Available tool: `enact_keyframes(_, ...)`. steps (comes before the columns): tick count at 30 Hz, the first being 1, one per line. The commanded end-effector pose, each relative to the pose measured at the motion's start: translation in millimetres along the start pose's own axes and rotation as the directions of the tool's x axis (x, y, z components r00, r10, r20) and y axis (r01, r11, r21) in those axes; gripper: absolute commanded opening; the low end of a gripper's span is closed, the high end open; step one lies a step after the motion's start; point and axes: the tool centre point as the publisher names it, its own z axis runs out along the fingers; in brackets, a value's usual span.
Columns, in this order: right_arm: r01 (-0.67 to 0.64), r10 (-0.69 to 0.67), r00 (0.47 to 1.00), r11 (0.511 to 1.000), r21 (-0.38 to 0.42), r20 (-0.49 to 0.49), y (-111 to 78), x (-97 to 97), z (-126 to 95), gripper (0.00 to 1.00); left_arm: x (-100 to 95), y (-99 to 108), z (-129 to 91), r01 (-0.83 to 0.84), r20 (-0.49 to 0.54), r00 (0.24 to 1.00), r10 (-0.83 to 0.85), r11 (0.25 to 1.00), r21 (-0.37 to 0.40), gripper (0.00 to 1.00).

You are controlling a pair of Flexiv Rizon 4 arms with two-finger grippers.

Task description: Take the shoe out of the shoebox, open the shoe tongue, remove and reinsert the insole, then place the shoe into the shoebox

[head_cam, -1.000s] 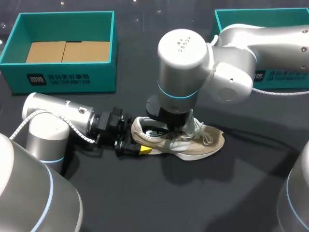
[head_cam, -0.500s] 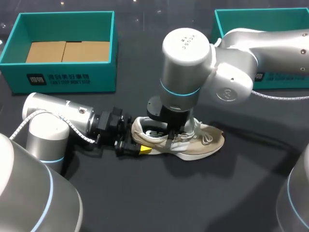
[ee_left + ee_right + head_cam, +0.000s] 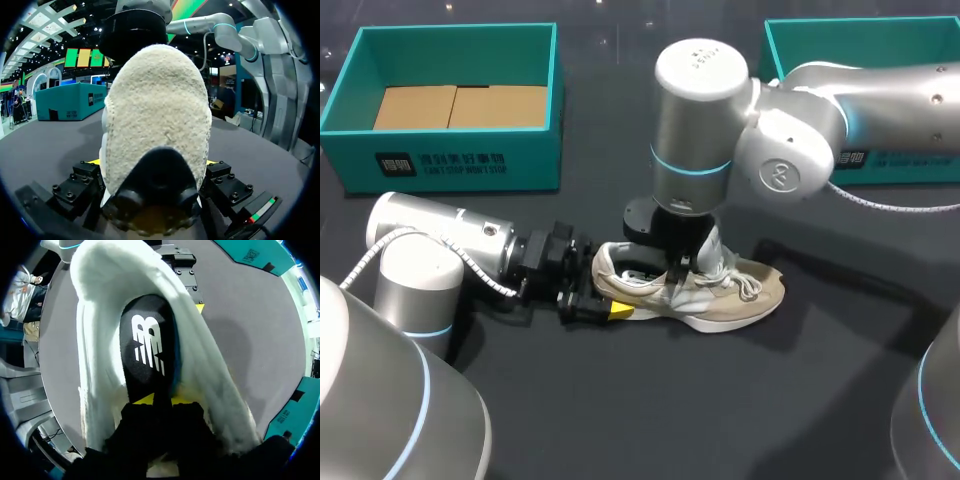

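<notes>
At the heel, left fingers (image 3: 620, 310) clamp the shoe (image 3: 730, 292), lying on the bench (image 3: 790, 400); right fingers (image 3: 145, 399) sit narrow inside its collar, at the tongue. Risk: insole snags on the lining and drags the shoe from the clamp. Open bench ahead of the toe; shoebox (image 3: 450, 165) well apart behind.

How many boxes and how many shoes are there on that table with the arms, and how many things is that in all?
Teal boxes: 2
Shoe: 1
Total: 3
</notes>
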Motion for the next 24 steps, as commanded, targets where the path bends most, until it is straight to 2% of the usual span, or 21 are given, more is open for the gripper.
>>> enact_keyframes(1, 0.001, -0.001, 1.0, 1.0, -0.02, -0.005, -9.5, 11.8, 33, 0.0, 0.7, 1, 1, 0.0, 0.002, 1.0, 0.0, 1.0, -0.001, 0.0)
enact_keyframes(4, 0.014, -0.014, 1.0, 0.999, -0.05, -0.011, -14.1, 15.4, 29, 0.0, 0.7, 1, 1, 0.0, 0.002, 1.0, 0.0, 1.0, -0.001, 0.0)
enact_keyframes(11, 0.078, -0.074, 0.997, 0.976, -0.205, 0.024, -26.0, 16.9, 2, 0.0, 0.7, 1, 1, 0.0, 0.002, 1.0, 0.0, 1.0, -0.001, 0.0)
enact_keyframes(17, 0.129, -0.112, 0.991, 0.953, -0.275, 0.077, -28.5, 14.0, -21, 0.0, 0.7, 1, 1, 0.0, 0.002, 1.0, 0.0, 1.0, -0.001, 0.0)
enact_keyframes(24, 0.169, -0.139, 0.984, 0.917, -0.361, 0.108, -28.6, 9.7, -33, 0.0, 0.7, 1, 1, 0.0, 0.002, 1.0, 0.0, 1.0, -0.001, 0.0)
